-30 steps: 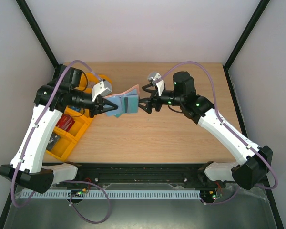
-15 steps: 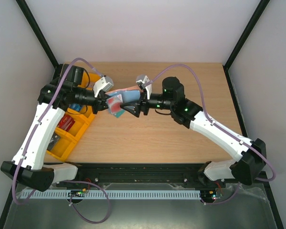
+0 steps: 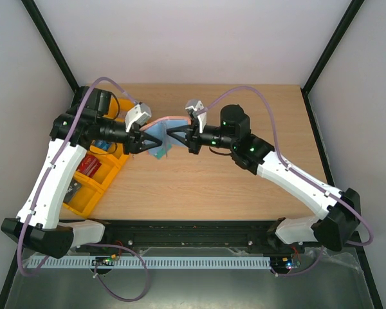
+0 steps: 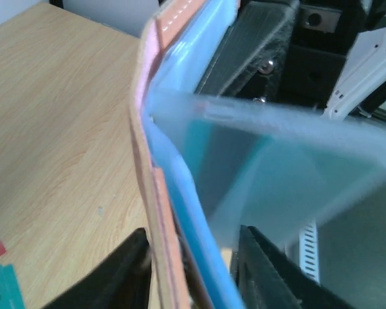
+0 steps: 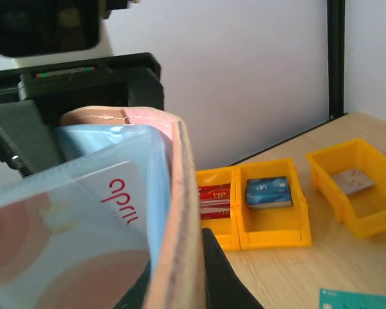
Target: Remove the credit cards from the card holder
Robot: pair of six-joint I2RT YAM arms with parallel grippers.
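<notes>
- From above: holding the card holder (image 3: 156, 140) up off the surface (image 3: 244, 193), between the two arms; loosening on its left flap with the left end effector (image 3: 140, 139); apparently clenched on the opposite flap with the right end effector (image 3: 175, 135); best to keep the right grip firm and ease the flaps apart, not yank.
- From the left wrist: looking edge-on at a reddish-brown cover with blue lining; seeing a frosted clear pocket (image 4: 264, 167) tinted teal; cannot tell whether anything sits inside it; seeing the cover's lower edge between parted dark fingers (image 4: 125, 277).
- From the right wrist: spotting the pale card (image 5: 83, 225), red lettering and a pinkish round mark, tucked behind a clear sleeve inside the holder; spotting the teal-green card (image 5: 355, 300) flat on the wood, apart from the holder, orange bins (image 5: 270, 219) beyond; judging two out, one to go; better to free the left grip, pinch the pale card's exposed edge and slide along the sleeve's mouth; risking a dropped holder otherwise.
</notes>
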